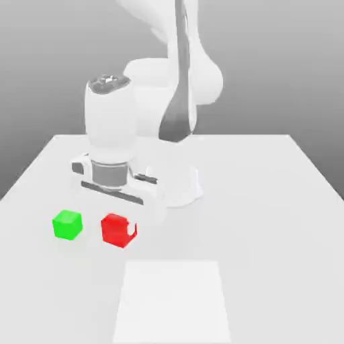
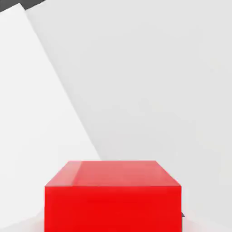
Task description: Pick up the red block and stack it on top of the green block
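The gripper [image 1: 119, 225] is clamped on the red block [image 1: 115, 230], just beside the green block [image 1: 67, 224] out on the open tabletop.

Arm [image 1: 178, 74]: glossy white rounded shells with a dark grey inset strip along one link. Wrist has a grey band. End effector [image 1: 127, 225]: white body, dark trim.

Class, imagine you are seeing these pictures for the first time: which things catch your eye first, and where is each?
The red block stands out, gripped in the shut gripper just below the big white arm. Beside it, toward the exterior view's left, the green block sits apart on the pale table.
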`<state>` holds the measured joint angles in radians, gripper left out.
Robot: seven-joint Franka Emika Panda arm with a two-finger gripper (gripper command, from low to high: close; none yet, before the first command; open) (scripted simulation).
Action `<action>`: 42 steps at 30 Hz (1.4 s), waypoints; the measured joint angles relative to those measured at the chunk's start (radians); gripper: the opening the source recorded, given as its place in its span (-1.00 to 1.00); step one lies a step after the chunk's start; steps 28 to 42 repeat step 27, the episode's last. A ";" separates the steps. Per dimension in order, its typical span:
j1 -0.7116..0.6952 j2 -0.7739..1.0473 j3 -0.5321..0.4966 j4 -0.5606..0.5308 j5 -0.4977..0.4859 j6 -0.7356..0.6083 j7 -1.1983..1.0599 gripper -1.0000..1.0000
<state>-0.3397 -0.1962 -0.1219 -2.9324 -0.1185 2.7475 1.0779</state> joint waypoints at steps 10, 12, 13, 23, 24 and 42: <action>-0.301 -0.104 -0.119 -0.035 -0.064 -0.068 0.204 -1.00; -0.359 -0.118 -0.144 -0.044 -0.070 -0.077 0.240 -1.00; -0.374 -0.114 -0.154 -0.046 -0.066 -0.073 0.248 -1.00; -0.304 0.121 -0.207 -0.039 0.076 0.151 0.163 -1.00; -0.298 0.150 -0.207 -0.039 0.093 0.180 0.152 -1.00; -0.295 0.174 -0.206 -0.039 0.107 0.203 0.143 1.00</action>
